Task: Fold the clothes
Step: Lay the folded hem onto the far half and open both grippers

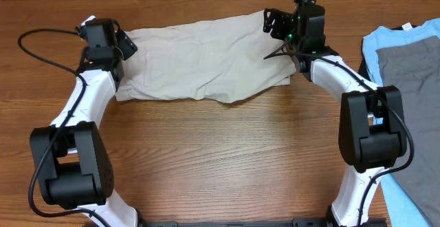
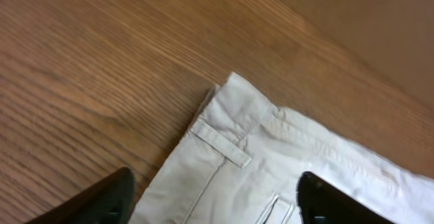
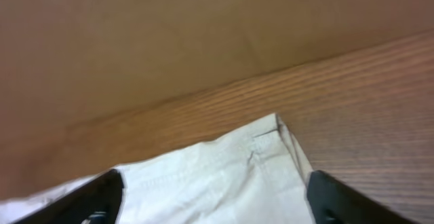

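The clothes, a pair of beige shorts [image 1: 206, 58], lie folded lengthwise along the back of the wooden table. My left gripper [image 1: 126, 45] hovers at their left end, open. In the left wrist view its fingers [image 2: 102, 200] stand wide apart over the waistband corner of the shorts [image 2: 224, 142], where a belt loop shows, and nothing is held. My right gripper [image 1: 273, 22] is at the right end, also open. Its fingers [image 3: 342, 200] straddle a stitched corner of the shorts [image 3: 264, 149] without gripping it.
A light blue T-shirt [image 1: 399, 38] with a grey garment [image 1: 412, 82] on it lies at the right edge. A black cable [image 1: 34, 45] loops at the far left. The table's back edge meets a brown wall [image 3: 169, 41] just behind the shorts.
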`<action>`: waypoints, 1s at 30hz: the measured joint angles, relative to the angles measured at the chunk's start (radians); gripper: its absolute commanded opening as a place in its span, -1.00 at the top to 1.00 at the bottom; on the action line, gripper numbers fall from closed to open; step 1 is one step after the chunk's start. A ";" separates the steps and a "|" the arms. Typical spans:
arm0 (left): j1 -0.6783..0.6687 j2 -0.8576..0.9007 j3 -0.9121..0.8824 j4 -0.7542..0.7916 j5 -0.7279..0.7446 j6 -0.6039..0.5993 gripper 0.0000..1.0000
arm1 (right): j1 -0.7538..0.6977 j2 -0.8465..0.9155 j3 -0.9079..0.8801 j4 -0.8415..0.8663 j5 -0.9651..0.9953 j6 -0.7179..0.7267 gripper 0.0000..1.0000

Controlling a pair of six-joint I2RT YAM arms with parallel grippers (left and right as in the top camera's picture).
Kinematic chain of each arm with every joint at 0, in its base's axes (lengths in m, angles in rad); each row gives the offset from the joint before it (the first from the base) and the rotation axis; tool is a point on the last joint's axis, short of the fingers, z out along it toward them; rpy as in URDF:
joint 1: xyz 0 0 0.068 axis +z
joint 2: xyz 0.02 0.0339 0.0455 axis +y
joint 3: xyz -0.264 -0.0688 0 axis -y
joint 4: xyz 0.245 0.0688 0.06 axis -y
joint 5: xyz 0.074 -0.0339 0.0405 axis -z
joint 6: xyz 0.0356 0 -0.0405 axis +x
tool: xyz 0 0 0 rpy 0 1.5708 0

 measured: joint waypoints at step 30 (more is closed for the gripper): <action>-0.120 0.105 0.041 -0.303 0.285 0.061 0.78 | 0.000 -0.048 0.024 -0.600 -0.128 -0.156 0.92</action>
